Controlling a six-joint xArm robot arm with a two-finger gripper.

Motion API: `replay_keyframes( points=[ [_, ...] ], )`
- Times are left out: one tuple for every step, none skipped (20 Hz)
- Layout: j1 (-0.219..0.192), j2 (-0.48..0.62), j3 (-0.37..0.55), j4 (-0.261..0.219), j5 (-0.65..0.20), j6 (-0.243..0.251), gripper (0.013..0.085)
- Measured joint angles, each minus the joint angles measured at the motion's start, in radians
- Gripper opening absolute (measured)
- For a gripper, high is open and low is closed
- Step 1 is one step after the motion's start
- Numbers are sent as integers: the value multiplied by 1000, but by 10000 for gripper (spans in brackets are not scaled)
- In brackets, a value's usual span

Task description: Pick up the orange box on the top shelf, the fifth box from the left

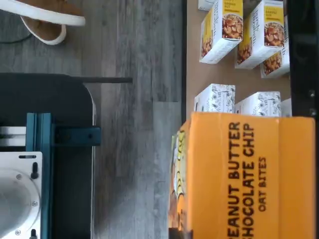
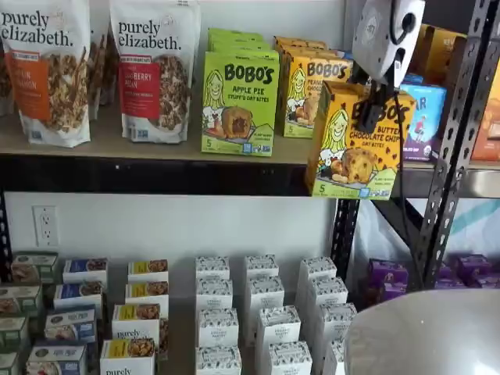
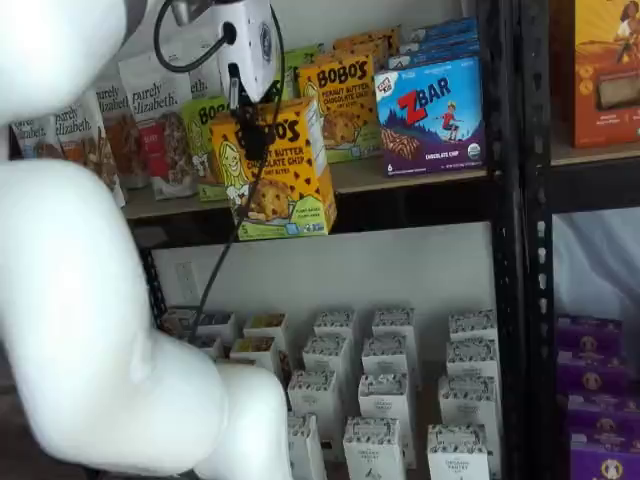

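The orange box (image 2: 355,144), a yellow-orange Bobo's Peanut Butter Chocolate Chip carton, hangs in front of the top shelf (image 2: 156,148), pulled out past its front beam and tilted a little. It shows in both shelf views (image 3: 275,175) and fills part of the wrist view (image 1: 249,174). My gripper (image 2: 373,105) comes down from above and its black fingers are shut on the box's top; it shows in both shelf views (image 3: 250,130). More orange Bobo's boxes (image 2: 312,82) still stand on the shelf behind.
A green Bobo's Apple Pie box (image 2: 240,101) and granola bags (image 2: 152,70) stand to the left on the top shelf, a blue ZBar box (image 3: 430,115) to the right. Black rack uprights (image 2: 453,148) stand close by. Small white boxes (image 2: 266,320) fill the lower shelf.
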Motion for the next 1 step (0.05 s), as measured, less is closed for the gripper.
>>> replay_keyframes(
  points=[
    [-1, -6, 5, 1, 1, -1, 250]
  ],
)
